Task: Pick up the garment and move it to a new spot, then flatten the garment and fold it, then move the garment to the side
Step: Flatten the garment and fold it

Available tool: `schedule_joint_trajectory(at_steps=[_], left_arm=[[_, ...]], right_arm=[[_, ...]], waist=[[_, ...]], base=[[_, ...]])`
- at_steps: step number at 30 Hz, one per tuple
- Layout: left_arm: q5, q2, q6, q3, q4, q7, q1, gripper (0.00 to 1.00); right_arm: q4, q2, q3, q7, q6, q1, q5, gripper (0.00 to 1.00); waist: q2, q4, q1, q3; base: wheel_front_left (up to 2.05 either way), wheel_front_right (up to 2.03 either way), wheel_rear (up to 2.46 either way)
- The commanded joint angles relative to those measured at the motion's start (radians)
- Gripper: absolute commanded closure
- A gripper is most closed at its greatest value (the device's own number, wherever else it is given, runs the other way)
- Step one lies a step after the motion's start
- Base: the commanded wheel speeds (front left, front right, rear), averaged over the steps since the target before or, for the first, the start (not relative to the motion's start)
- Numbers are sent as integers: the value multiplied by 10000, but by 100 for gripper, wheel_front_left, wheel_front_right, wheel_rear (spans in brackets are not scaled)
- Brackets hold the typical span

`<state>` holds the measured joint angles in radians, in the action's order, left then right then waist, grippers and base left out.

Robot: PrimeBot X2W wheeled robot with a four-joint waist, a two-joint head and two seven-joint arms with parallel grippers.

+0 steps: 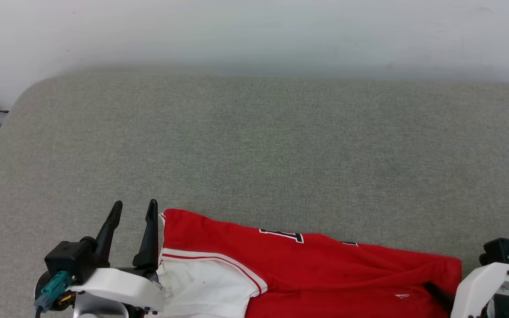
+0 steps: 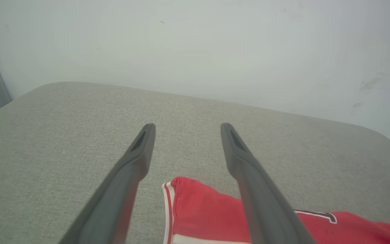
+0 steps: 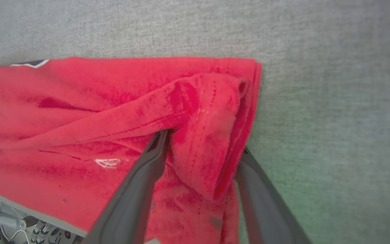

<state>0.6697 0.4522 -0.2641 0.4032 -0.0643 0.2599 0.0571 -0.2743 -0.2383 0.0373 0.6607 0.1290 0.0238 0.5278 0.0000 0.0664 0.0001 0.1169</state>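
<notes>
Item: the garment [image 1: 307, 265], red jersey with a white sleeve, striped trim and black lettering only partly showing.
Location: 6 o'clock of the head view, along the near edge of the grey padded surface [image 1: 254, 145], running from about 7 o'clock to 5 o'clock.
Condition: lying in a long, rumpled band with the sleeve at the 7 o'clock end and the hem at the 5 o'clock end. It is neither spread flat nor squared into a tidy fold.
Left gripper [image 1: 134, 204]: at 7 o'clock, just beside the trimmed edge, with fingers spread wide and nothing between them.
Right gripper [image 3: 203, 142]: at 5 o'clock, over the hem corner. Its fingers stand apart astride a raised ridge of red cloth, and I cannot tell whether they press it.
Step in hand (judged): taking hold at the hem end. This fits a lift to carry the garment elsewhere, and equally a grasp for spreading or folding.
Next move calls for (judged): a firm pinch on that ridge, through every layer, before any pull.
Surroundings: a pale wall [image 1: 254, 31] at 12 o'clock.
</notes>
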Motion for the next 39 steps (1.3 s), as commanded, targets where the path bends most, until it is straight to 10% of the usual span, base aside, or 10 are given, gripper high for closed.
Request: schedule_joint_trajectory(at_steps=[1, 14, 25, 39], left_arm=[[-76, -55, 49, -55, 54, 60, 110, 0], [-246, 34, -73, -101, 133, 66, -351, 0], [-275, 151, -248, -40, 34, -49, -639, 0], [-226, 149, -295, 139, 74, -194, -645, 0]], right_arm=[[-336, 266, -389, 61, 27, -18, 132, 100], [134, -533, -182, -194, 9, 388, 140, 100], [370, -1239, 1967, 525, 9, 134, -136, 100], [1123, 1428, 2982, 3222, 13, 428, 3991, 100]], waist=[[0, -33, -1, -36], [0, -375, -1, -667], [0, -774, -1, -948], [0, -864, -1, -1224]], base=[[0, 0, 0], [0, 0, 0], [0, 0, 0], [0, 0, 0]])
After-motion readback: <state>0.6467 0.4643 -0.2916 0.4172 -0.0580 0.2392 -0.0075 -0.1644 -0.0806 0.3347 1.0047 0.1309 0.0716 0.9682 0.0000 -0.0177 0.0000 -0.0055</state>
